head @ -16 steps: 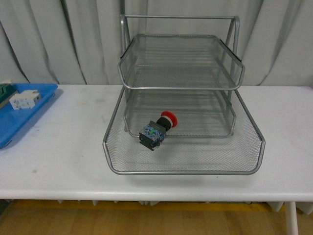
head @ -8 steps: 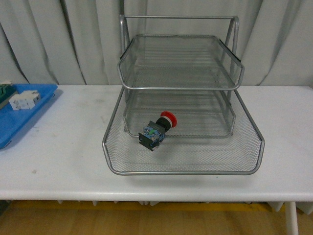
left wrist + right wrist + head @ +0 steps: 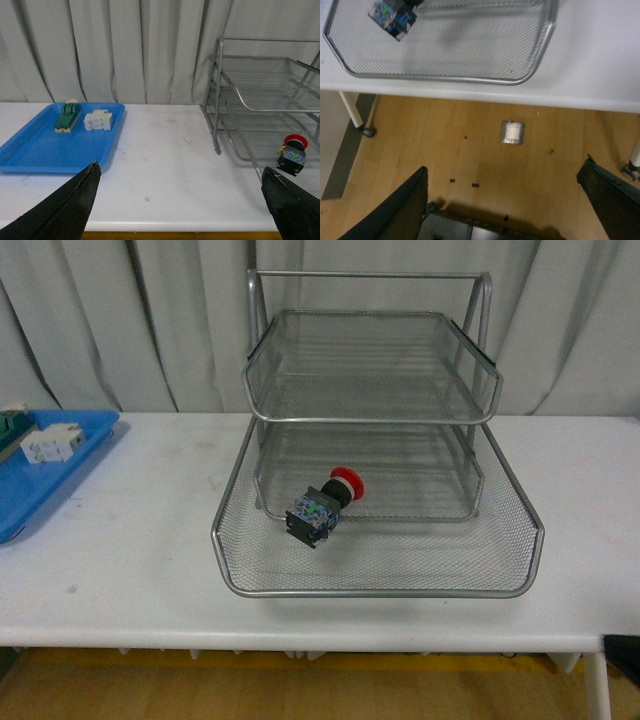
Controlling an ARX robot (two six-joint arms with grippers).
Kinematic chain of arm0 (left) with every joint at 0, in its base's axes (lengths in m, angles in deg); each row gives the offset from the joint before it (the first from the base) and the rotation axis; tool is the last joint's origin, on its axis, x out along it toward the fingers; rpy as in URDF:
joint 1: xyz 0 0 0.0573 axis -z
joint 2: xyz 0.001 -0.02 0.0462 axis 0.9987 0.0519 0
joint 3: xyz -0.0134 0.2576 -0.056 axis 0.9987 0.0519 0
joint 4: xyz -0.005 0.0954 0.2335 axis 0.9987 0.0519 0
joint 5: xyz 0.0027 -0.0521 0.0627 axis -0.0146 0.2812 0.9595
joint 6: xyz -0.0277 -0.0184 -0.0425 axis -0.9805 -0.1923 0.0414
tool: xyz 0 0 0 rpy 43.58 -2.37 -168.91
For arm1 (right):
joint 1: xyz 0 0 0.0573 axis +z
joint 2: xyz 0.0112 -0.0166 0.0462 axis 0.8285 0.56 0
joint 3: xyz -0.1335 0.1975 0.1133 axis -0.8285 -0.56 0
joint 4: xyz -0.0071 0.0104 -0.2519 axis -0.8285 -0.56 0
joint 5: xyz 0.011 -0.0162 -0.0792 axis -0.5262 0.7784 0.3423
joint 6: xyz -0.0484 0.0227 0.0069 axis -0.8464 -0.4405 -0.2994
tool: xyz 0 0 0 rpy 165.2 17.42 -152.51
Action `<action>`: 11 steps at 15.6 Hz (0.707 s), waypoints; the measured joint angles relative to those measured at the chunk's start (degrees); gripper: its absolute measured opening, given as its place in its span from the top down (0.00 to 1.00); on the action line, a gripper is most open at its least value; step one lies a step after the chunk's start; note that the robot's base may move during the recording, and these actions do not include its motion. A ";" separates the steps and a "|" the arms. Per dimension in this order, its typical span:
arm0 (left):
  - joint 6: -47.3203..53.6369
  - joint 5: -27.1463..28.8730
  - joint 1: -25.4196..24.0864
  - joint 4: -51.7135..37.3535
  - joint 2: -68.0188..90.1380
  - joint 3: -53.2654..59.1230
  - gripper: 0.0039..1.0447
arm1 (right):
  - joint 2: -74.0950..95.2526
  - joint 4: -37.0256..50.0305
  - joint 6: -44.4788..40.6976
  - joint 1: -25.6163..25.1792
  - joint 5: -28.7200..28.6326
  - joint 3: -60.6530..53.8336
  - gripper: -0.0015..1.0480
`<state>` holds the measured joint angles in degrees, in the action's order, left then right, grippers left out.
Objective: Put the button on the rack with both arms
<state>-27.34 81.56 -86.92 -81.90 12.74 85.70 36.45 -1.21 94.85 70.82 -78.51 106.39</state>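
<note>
Front, left-wrist and right-wrist views of a white bench (image 3: 130, 540) that carries a large silver wire-mesh two-tier rack (image 3: 370, 370).

**Task object.** The small push-button switch with a red mushroom cap and black-and-blue blocky body (image 3: 322, 505) lies on its side on the mesh floor of the rack's lowest tray. That tray is drawn forward of the tier above. The cap points toward the back of the rack and the body toward the front rim. Nothing grips it. By this lie the placement appears done.

**Handling (judged).**
- The button looks light, rigid and made of hard plastic, so it is unlikely to deform under a pinch.
- The domed cap is smooth and rounded and would probably slip.
- The flat opposite faces of the blocky body are the better hold.
- Resting on its side, it may rock or roll about the cap if nudged.

**Containers.**
- No object shows in the upper tier.
- A flat blue plastic tray (image 3: 45, 150) stands well apart from the rack, toward the left end of the bench.
- It holds a green-and-cream block (image 3: 67, 117) and, just beside it, a white block (image 3: 98, 120).

**Claws.**
- The left claw (image 3: 180, 170) is spread wide and holds nothing. It faces across the bench between the blue tray and the rack.
- The right claw (image 3: 504, 166) is likewise spread and bare. It hangs over the wooden floor (image 3: 470, 150) below the bench's front edge.
</note>
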 joint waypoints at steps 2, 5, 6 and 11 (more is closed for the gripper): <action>0.00 0.00 0.00 0.00 0.00 0.00 0.06 | 12.09 2.47 3.98 2.86 0.07 3.15 0.31; 0.00 -0.02 0.00 0.00 0.00 0.00 0.06 | 27.58 8.20 6.88 5.11 -0.44 8.52 0.66; 0.00 0.00 0.00 0.00 0.00 0.00 0.06 | 31.71 9.46 7.17 6.27 -0.42 11.13 0.78; 0.00 0.00 0.00 0.00 0.00 0.00 0.06 | 45.09 12.26 7.28 11.76 3.87 22.23 0.98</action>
<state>-27.34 81.56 -86.92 -81.90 12.74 85.70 81.54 11.06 102.13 82.57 -74.65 128.62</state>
